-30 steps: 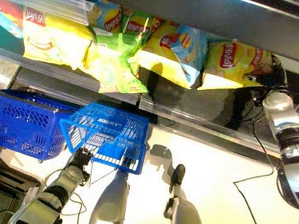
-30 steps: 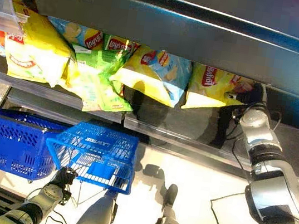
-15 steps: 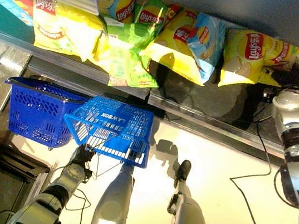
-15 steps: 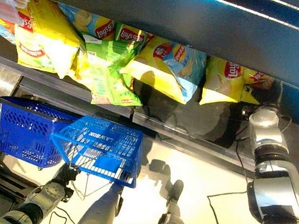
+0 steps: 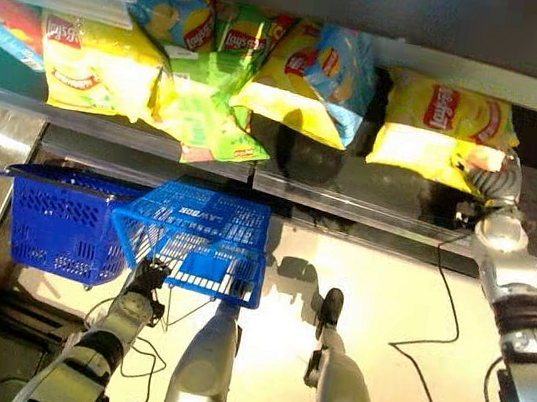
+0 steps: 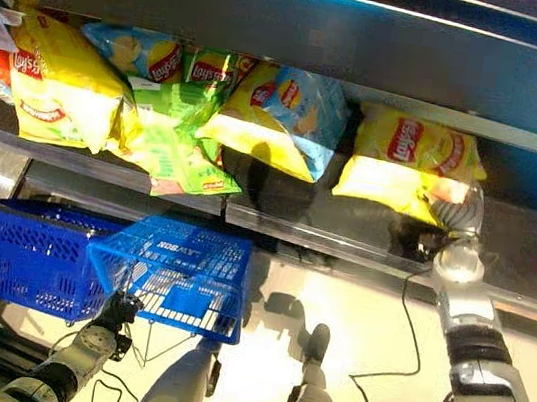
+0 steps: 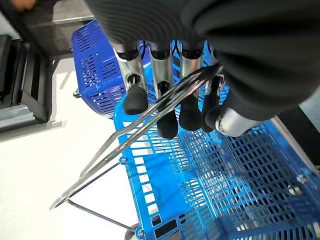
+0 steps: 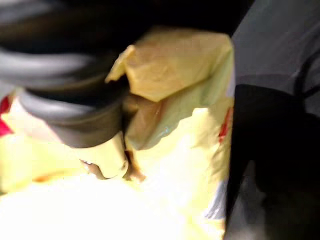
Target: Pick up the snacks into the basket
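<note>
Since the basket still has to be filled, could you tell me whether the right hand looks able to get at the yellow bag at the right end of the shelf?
Probably yes: the right hand is already at the yellow bag, its fingers on the lower corner, with nothing between them.

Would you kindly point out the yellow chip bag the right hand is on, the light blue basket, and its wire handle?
yellow chip bag (image 5: 442, 121), left eye view, front face.
light blue basket (image 5: 206, 224), left eye view, mesh side.
wire handle (image 7: 127, 139), left wrist view, bars below the fingers.
</note>
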